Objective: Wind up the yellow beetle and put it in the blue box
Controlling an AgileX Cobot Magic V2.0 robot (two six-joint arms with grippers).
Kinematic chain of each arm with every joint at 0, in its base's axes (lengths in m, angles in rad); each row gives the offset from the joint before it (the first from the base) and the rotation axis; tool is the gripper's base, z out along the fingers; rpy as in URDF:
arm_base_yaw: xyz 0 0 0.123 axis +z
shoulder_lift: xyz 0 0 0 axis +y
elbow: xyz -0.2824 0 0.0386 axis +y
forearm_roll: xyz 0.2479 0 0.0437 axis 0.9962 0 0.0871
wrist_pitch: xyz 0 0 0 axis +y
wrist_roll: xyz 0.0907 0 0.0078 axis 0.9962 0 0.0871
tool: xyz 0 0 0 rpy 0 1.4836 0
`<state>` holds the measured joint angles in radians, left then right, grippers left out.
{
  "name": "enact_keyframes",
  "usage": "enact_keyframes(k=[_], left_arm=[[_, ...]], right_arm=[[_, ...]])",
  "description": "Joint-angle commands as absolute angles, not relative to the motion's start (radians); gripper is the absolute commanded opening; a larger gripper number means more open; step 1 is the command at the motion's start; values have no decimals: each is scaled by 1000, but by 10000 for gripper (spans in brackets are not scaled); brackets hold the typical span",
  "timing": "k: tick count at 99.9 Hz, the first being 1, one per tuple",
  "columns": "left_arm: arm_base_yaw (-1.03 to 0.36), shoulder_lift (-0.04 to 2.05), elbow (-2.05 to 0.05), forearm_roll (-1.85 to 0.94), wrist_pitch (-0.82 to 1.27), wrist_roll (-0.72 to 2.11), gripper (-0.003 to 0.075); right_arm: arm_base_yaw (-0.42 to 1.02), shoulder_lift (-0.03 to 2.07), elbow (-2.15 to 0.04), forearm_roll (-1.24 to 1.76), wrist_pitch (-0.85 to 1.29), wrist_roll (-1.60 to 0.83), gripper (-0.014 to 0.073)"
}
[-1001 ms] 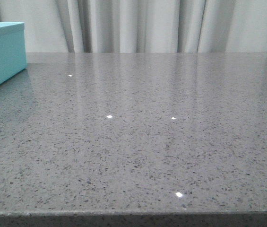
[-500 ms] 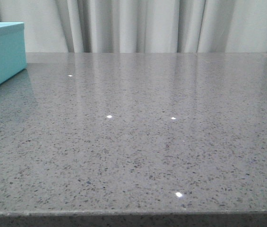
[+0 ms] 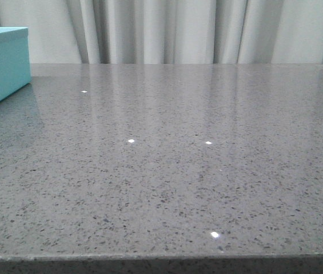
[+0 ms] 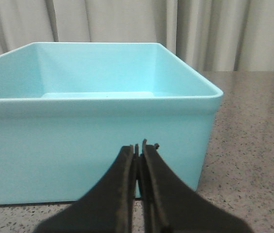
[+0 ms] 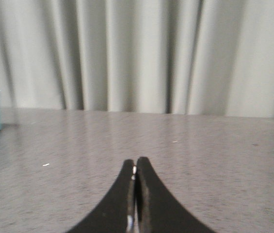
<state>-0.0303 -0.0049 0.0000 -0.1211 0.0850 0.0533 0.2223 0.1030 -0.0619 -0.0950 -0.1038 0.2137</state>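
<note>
Both pincers pressed together, gripping nothing; yellow beetle not visible in any view.

Left gripper (image 4: 140, 145): black fingers closed tip to tip, low over the speckled grey table (image 3: 172, 171); just beyond the tips, the blue box (image 4: 98, 136), open-topped, interior bare where visible. Right gripper (image 5: 135, 167): fingers closed above bare tabletop; box corner far off to one side; pale curtain (image 5: 141, 53) beyond.

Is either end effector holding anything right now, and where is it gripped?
Nothing is held. The left end effector and right end effector are both shut on nothing.
</note>
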Motion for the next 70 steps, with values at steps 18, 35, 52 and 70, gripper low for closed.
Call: enact_keyframes(k=[18,35,52,70], left_arm=[[-28,-37,21,-129,7,45,-18],[-28,-37,21,-129,7,45,-18],[-28,-37,21,-129,7,45,-19],[-28,-37,21,-129,7,45,-19]], right_arm=[[82,57,14,-66,-183,200,-118],[49,-9,13,-66,-68,200,-118],[47,-33,13,-66,-6,200,-118],[47,-33,13,-66,-6,200,-118]])
